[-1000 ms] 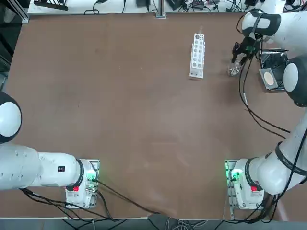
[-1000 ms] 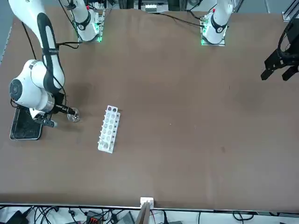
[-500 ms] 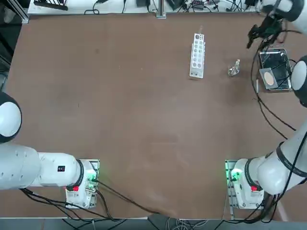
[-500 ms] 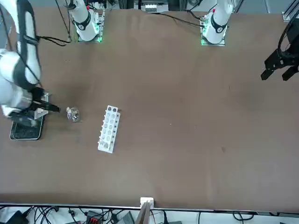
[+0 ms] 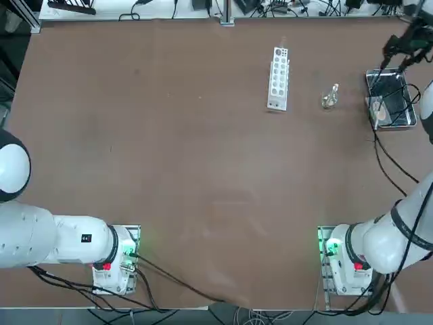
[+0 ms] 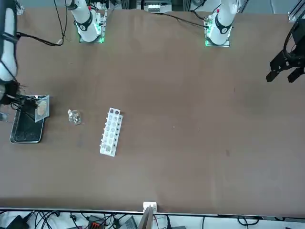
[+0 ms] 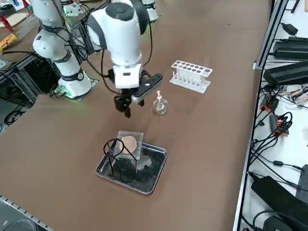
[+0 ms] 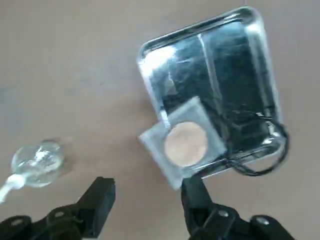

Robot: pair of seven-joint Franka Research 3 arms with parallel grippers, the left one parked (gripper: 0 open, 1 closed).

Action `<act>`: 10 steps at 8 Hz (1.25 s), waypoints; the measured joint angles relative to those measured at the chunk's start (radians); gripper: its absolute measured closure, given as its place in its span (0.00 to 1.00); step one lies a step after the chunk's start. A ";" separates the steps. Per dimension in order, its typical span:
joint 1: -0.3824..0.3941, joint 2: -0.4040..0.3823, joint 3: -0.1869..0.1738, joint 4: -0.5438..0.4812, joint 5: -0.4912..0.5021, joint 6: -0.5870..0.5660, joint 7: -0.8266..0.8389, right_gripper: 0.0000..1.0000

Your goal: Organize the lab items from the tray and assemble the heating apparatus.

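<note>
Okay, your right gripper point(image 8: 150, 185) is open and empty, up over the table; burner point(image 7: 161, 105) out, stand point(image 7: 114, 147) and mesh point(image 7: 134, 145) at the tray point(image 7: 157, 180).
Your fingers stand wide apart with nothing between them, though I can't tell whether that's their full travel. You have the clear glass burner on the bare tabletop point(image 7: 207, 139), beside the tray and apart from it. You've got the black wire stand upright in the steel tray, ring on top, legs down. Your grey mesh, with its pale round centre, sits at the tray's edge and overhangs the rim; I can't tell whether it touches the stand. Your white rack point(image 7: 191, 76) stands well apart from the tray, past the burner.
</note>
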 joint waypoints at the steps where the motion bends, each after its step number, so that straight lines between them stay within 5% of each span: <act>1: -0.044 0.000 -0.002 -0.007 0.037 0.027 -0.001 0.22; 5: -0.138 -0.002 -0.004 -0.137 0.193 0.245 -0.005 0.29; 10: -0.237 -0.002 -0.005 -0.176 0.471 0.272 -0.133 0.33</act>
